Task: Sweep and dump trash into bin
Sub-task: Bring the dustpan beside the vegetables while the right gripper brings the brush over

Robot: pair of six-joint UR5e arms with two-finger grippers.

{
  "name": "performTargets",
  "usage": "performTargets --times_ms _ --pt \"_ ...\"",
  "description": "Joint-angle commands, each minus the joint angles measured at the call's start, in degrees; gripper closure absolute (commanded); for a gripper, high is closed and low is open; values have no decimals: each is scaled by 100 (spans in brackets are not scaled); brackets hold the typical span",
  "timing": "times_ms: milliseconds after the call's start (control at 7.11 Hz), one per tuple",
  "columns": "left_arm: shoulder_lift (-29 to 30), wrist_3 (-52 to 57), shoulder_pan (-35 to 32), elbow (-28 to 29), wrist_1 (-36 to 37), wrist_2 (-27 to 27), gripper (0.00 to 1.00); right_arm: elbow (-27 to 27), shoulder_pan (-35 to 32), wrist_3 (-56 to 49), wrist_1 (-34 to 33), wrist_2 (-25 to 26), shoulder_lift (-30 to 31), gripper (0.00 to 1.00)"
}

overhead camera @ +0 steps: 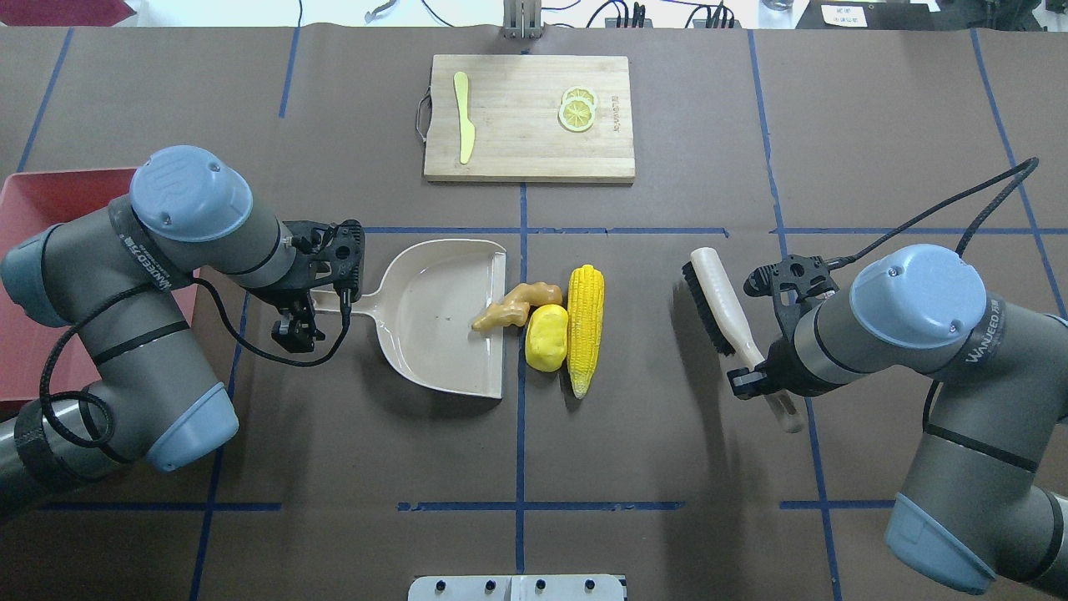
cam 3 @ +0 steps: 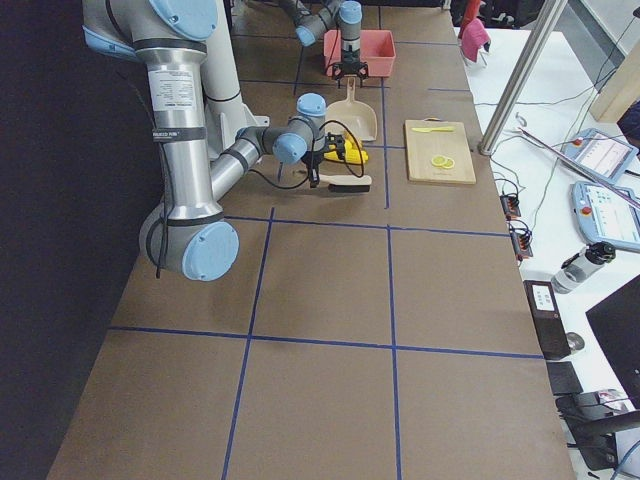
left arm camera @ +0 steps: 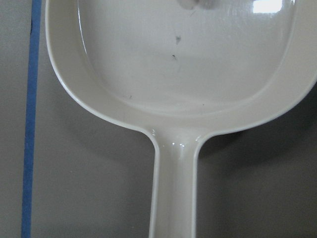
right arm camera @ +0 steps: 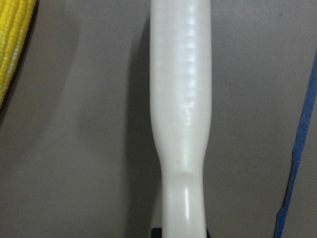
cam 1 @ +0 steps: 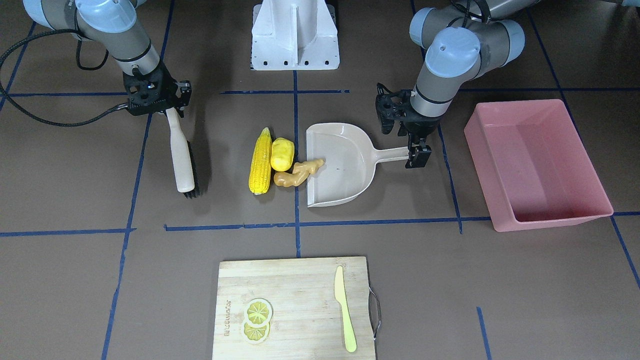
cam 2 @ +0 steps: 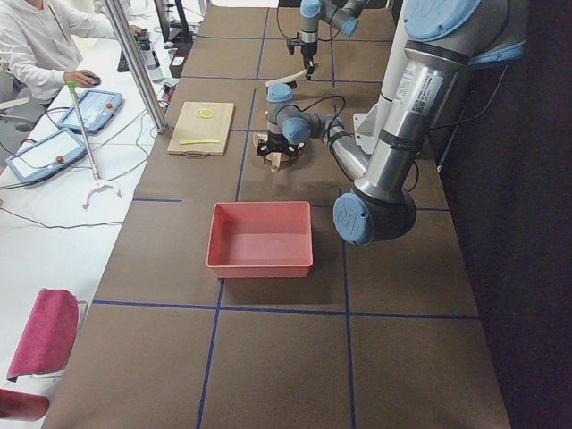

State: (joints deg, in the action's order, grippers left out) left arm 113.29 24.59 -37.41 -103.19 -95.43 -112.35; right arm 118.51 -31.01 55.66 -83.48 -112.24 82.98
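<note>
The trash lies in a cluster mid-table: a yellow corn cob (cam 1: 260, 162) (overhead camera: 584, 325), a yellow potato (cam 1: 282, 154) (overhead camera: 546, 336) and a tan ginger root (cam 1: 297, 173) (overhead camera: 517, 305) whose tip rests on the mouth of the beige dustpan (cam 1: 345, 175) (overhead camera: 434, 334). My left gripper (cam 1: 417, 152) (overhead camera: 313, 305) is open above the dustpan's handle (left arm camera: 176, 198). My right gripper (cam 1: 160, 107) (overhead camera: 755, 371) is shut on a white brush (cam 1: 181, 160) (overhead camera: 722, 309) (right arm camera: 181, 99), apart from the corn on its far side from the dustpan. The pink bin (cam 1: 550, 220) (overhead camera: 50, 188) (cam 2: 259, 265) stands beyond the left arm and holds nothing.
A wooden cutting board (cam 1: 300, 290) (overhead camera: 517, 125) sits at the table's far edge with two lemon slices (cam 1: 257, 320) and a pale knife (cam 1: 345, 310). The robot's white base (cam 1: 295, 35) is at the near edge. Blue tape lines cross the brown table.
</note>
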Motion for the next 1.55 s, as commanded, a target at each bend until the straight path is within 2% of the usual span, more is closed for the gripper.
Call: performTargets --times_ms 0,141,281,422,563,704,844,985,1407 --pt "70 -42 93 167 -11 2 5 5 25 260 25 9 -2 100" --pt "70 -51 128 194 -2 2 11 -4 34 261 25 1 -2 100" --pt "70 -59 146 194 15 2 24 -12 86 270 34 9 -19 100" --pt "79 -60 146 194 24 11 41 -30 182 391 25 9 -211 100" --pt "114 -33 163 194 42 28 69 -82 323 671 25 88 -308 100" --pt "114 10 163 229 25 37 87 -109 489 848 25 132 -448 100" --pt "123 19 155 221 7 255 92 -153 630 1006 25 202 -563 100" --pt "192 28 163 229 7 475 92 -223 675 1138 16 211 -686 100" --pt "298 28 163 238 24 512 92 -443 728 1262 7 220 -880 100"
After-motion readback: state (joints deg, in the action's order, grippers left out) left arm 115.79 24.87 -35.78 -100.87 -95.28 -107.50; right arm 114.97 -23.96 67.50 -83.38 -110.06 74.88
